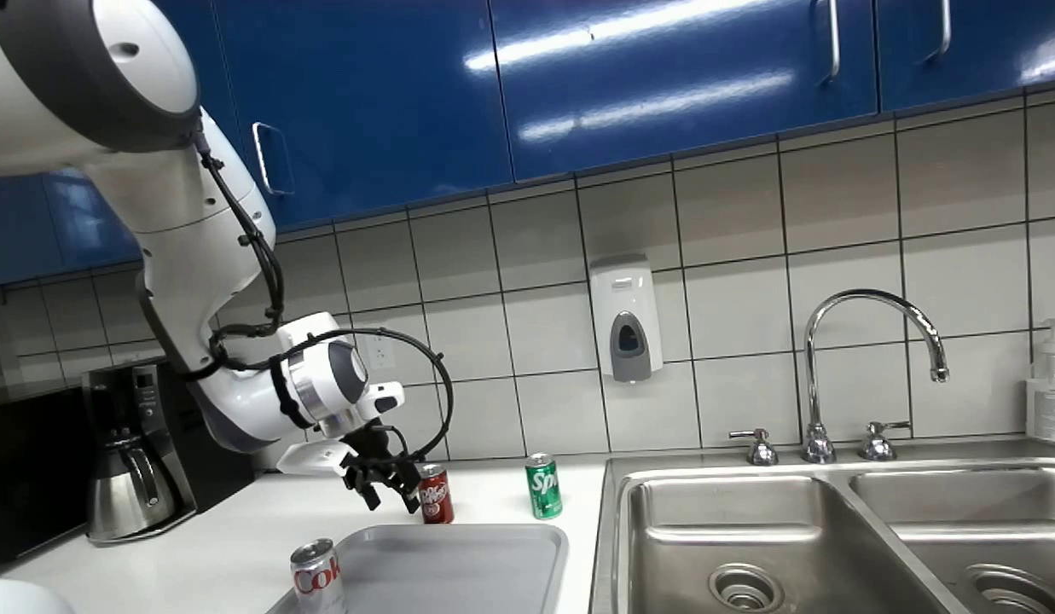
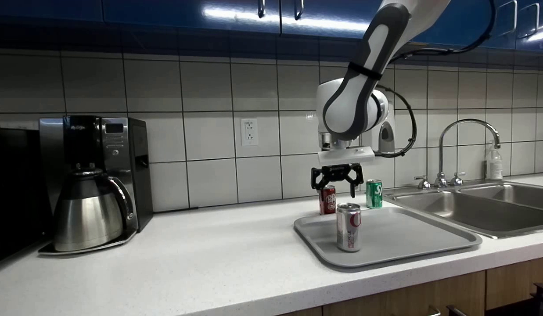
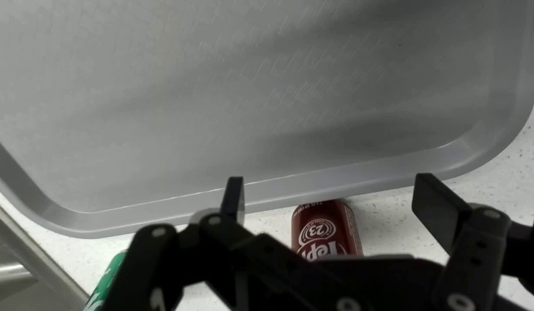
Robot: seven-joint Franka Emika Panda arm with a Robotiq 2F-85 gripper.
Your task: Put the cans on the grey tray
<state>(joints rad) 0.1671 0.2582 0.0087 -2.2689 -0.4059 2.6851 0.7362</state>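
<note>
The silver-white can stands upright on the grey tray, near its left edge in an exterior view. It is out of the wrist view. The dark red can stands upright on the counter just behind the tray's back rim. The green can stands upright on the counter behind the tray, nearer the sink. My gripper is open and empty, pointing down by the red can. In the wrist view the red can shows between the open fingers, partly hidden by the gripper body.
A steel double sink with a faucet borders the tray side. A coffee maker with a steel pot stands at the far end of the counter. A tiled wall and soap dispenser rise behind; blue cabinets hang above.
</note>
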